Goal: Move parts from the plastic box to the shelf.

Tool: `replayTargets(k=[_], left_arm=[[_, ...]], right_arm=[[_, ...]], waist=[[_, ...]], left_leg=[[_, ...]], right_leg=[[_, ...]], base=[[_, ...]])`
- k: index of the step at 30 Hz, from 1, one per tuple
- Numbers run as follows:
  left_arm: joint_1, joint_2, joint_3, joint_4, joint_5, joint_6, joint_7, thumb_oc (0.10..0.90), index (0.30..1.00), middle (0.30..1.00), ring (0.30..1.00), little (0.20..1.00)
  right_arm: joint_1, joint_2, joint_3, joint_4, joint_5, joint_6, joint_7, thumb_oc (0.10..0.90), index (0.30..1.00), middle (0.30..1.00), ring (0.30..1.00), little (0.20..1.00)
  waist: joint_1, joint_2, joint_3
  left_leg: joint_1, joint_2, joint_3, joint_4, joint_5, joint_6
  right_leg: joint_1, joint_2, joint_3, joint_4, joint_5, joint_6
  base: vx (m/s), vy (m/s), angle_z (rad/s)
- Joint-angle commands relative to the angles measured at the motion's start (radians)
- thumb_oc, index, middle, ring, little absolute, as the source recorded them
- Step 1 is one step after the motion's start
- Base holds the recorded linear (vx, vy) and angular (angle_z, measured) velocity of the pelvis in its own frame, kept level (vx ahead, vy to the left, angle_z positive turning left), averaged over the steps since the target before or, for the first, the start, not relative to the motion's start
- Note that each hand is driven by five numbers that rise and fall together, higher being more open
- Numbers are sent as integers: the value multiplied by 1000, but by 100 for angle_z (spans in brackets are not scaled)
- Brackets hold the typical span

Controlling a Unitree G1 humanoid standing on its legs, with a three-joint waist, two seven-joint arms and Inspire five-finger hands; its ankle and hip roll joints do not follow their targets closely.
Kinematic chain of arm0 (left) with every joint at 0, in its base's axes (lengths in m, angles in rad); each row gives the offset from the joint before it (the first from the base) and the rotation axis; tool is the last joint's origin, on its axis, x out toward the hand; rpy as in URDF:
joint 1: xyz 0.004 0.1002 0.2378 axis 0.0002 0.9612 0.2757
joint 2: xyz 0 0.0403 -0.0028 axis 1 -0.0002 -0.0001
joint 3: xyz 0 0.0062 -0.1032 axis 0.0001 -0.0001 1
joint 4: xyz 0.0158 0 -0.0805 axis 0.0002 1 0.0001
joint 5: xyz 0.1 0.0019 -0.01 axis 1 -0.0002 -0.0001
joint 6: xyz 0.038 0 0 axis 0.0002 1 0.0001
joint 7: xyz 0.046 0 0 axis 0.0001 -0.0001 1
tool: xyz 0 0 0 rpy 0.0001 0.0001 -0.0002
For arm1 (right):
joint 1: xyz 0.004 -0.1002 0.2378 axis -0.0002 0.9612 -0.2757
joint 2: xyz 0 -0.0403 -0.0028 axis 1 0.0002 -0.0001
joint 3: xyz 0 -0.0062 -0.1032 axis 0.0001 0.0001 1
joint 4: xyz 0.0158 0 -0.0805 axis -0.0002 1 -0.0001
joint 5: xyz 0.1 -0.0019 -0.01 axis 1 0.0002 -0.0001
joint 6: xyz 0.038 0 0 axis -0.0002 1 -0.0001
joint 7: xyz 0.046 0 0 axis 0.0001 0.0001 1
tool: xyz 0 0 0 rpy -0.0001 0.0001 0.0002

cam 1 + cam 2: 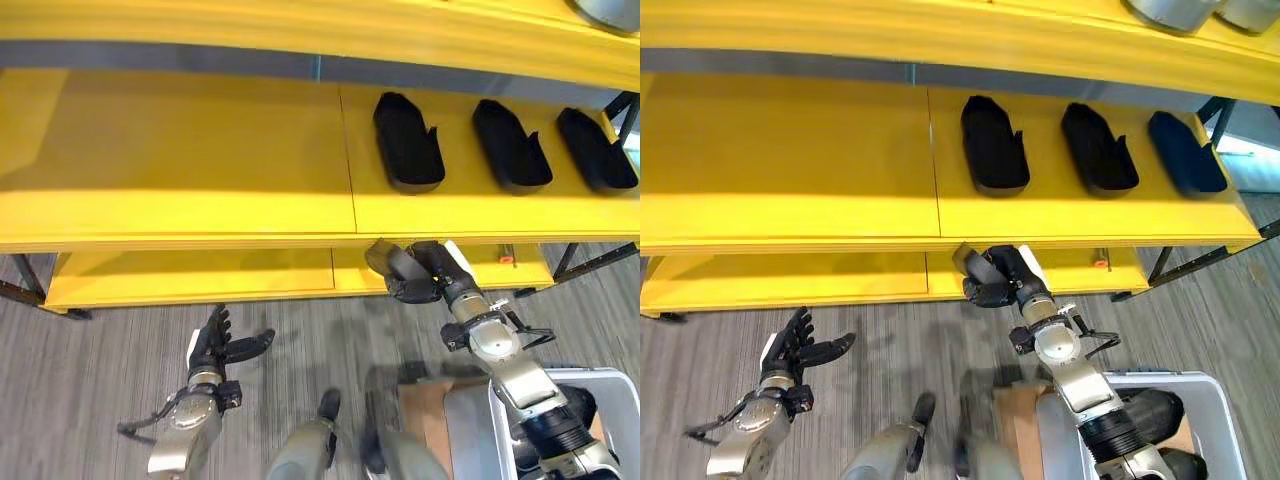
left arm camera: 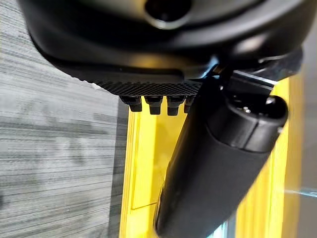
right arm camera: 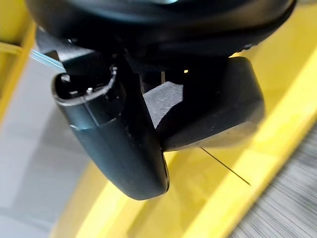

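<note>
The right hand [image 1: 425, 272] is raised in front of the near edge of the yellow shelf [image 1: 180, 160], its fingers curled round a dark part [image 1: 388, 262] that it holds just below that edge, near the middle of the scene. In the right wrist view the same part [image 3: 223, 111] shows past the thumb as a dark, rounded, shell-like piece pressed up against the hand, with the yellow board behind it. Three more dark parts lie on the shelf's board to the right of its centre seam, side by side and apart from one another: the left one [image 1: 407, 141], the middle one [image 1: 511, 146] and the right one [image 1: 596, 149], each lying lengthwise from far to near. The left half of that board is bare yellow. A lower board [image 1: 190, 277] of the shelf shows beneath it, just above the grey floor [image 1: 90, 370]. The plastic box [image 1: 1215, 420], pale grey, stands on the floor at the near right, beside the right arm, and dark parts [image 1: 1155, 410] lie in it. The left hand [image 1: 215, 345] hangs low at the near left over the floor, well apart from the shelf and the box, its fingers spread and straight, thumb out to the side, holding nothing.
</note>
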Motion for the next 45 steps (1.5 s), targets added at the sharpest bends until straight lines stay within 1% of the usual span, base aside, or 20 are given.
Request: replayTargets(k=[1, 3, 6, 14, 16, 17, 18, 19, 20, 21, 23, 24, 25, 26, 28, 30, 34, 35, 38, 45], left_arm=[[65, 28, 8, -131, 48, -71, -6, 900, 1000, 1000, 1000, 1000], [77, 14, 13, -135, 35, -71, -2, 900, 1000, 1000, 1000, 1000], [100, 10, 2, -142, 32, -57, -18, 900, 1000, 1000, 1000, 1000], [111, 7, -6, -142, 22, -48, -19, 900, 1000, 1000, 1000, 1000], [112, 0, -5, -143, 16, -51, -19, 900, 1000, 1000, 1000, 1000], [97, -2, -12, -139, 9, -56, -21, 900, 1000, 1000, 1000, 1000], [87, -2, -16, -140, 9, -58, -22, 900, 1000, 1000, 1000, 1000], [79, -8, -19, -144, 6, -63, -21, 900, 1000, 1000, 1000, 1000], [78, -8, -19, -144, 5, -63, -21, 900, 1000, 1000, 1000, 1000], [78, -10, -17, -144, 6, -63, -18, 900, 1000, 1000, 1000, 1000], [80, -13, -12, -147, 3, -60, -17, 900, 1000, 1000, 1000, 1000], [83, -14, -14, -149, 3, -59, -16, 900, 1000, 1000, 1000, 1000], [84, -14, -14, -149, 3, -59, -16, 900, 1000, 1000, 1000, 1000], [85, -14, -16, -151, 4, -58, -14, 900, 1000, 1000, 1000, 1000], [76, -19, -24, -147, 5, -58, -16, 900, 1000, 1000, 1000, 1000], [68, -22, -33, -139, 8, -61, -18, 900, 1000, 1000, 1000, 1000], [49, 1, -43, -140, 33, -64, -39, 900, 1000, 1000, 1000, 1000], [49, 9, -43, -141, 39, -66, -44, 900, 1000, 1000, 1000, 1000], [43, 22, -40, -139, 41, -63, -34, 900, 1000, 1000, 1000, 1000], [41, 24, -29, -143, 36, -61, -22, 900, 1000, 1000, 1000, 1000]], right_arm=[[-134, -40, -89, -71, -1, -134, -33, 400, 300, 300, 300, 300], [-139, -39, -80, -77, -1, -133, -30, 400, 300, 300, 300, 300], [-109, -49, -91, -82, 15, -124, -18, 400, 300, 300, 300, 300], [-86, -68, -102, -104, 20, -120, -11, 400, 300, 300, 300, 300], [-78, -74, -110, -111, 21, -125, -13, 400, 300, 300, 300, 300], [-77, -86, -120, -117, 24, -130, -18, 400, 300, 300, 300, 300], [-82, -91, -121, -117, 24, -133, -21, 400, 300, 300, 300, 300], [-95, -92, -113, -114, 27, -136, -24, 400, 300, 300, 300, 300], [-96, -93, -112, -113, 27, -136, -24, 400, 300, 300, 300, 300], [-98, -93, -110, -110, 25, -135, -26, 400, 300, 300, 300, 300], [-94, -94, -112, -104, 22, -129, -28, 400, 300, 300, 300, 300], [-90, -95, -116, -105, 22, -124, -29, 400, 300, 300, 300, 300], [-89, -95, -116, -105, 22, -124, -29, 400, 300, 300, 300, 300], [-88, -100, -124, -107, 19, -121, -33, 400, 300, 300, 300, 300], [-80, -110, -139, -116, 11, -121, -36, 400, 300, 300, 300, 300], [-76, -111, -145, -122, 5, -122, -35, 400, 300, 300, 300, 300], [-64, -100, -170, -132, -6, -121, -40, 400, 300, 300, 300, 300], [-73, -89, -168, -134, -13, -121, -40, 400, 300, 300, 300, 300], [-85, -66, -156, -135, -11, -121, -40, 400, 300, 300, 300, 300], [-116, -61, -127, -151, 3, -119, -27, 400, 300, 300, 300, 300]], waist=[[12, 23, -100], [27, 21, -109], [17, 30, -145], [12, 38, -144], [13, 43, -130], [15, 51, -95], [16, 56, -79], [23, 64, -64], [23, 65, -64], [22, 62, -61], [13, 50, -64], [3, 50, -74], [3, 50, -75], [-9, 61, -89], [-23, 85, -106], [-28, 97, -112], [-35, 106, -128], [-29, 106, -136], [-19, 100, -148], [-6, 79, -173]], left_leg=[[20, 31, -48, -65, -9, -53], [24, 35, -27, -65, -12, -56], [60, 46, -24, -104, -8, -60], [64, 54, -42, -98, -8, -79], [37, 45, -51, -46, -11, -95], [-31, 26, -51, 59, -8, -126], [-65, 24, -47, 116, 4, -142], [-90, 31, -53, 176, 3, -146], [-91, 32, -53, 179, 2, -146], [-98, 51, -49, 187, -3, -143], [-87, 128, -39, 158, -17, -136], [-66, 207, -43, 92, 21, -149], [-62, 209, -43, 83, 25, -151], [-50, 280, -41, -6, 80, -173], [-8, 324, -9, -109, 113, -191], [20, 330, 9, -150, 114, -197], [28, 278, 5, -99, 66, -193], [34, 261, 10, -81, 38, -186], [40, 235, 23, -47, 2, -173], [56, 222, 28, -54, -15, -163]], right_leg=[[214, 24, 50, -213, 103, 71], [243, 4, 0, -243, 118, 73], [292, 18, 16, -287, 116, 67], [306, 15, -5, -278, 85, 50], [306, 12, -13, -276, 76, 43], [301, -1, -32, -272, 72, 30], [297, -5, -41, -266, 70, 26], [289, -7, -49, -256, 72, 20], [289, -7, -48, -255, 72, 19], [286, -12, -44, -251, 73, 21], [286, -32, -40, -244, 71, 27], [287, -48, -42, -239, 68, 36], [287, -48, -42, -238, 67, 35], [288, -54, -45, -228, 54, 40], [286, -59, -58, -203, 36, 44], [289, -64, -69, -193, 33, 45], [321, -106, -79, -194, 44, 61], [337, -120, -77, -198, 47, 69], [363, -142, -70, -210, 51, 84], [379, -155, -61, -234, 64, 101]], base=[[42, -45, -20], [75, -47, -25], [96, -44, -19], [-2, -52, 10], [-110, -89, 25], [-215, -83, 35], [-267, -70, 76], [-145, -26, 81], [-101, 0, 77], [-27, 27, 25], [-9, 84, -1], [11, 92, -7], [46, 172, -3], [56, 174, 8], [58, 187, 25], [22, 138, 17], [60, 183, 0], [80, 191, 42], [75, 154, 13], [44, 67, 2]])
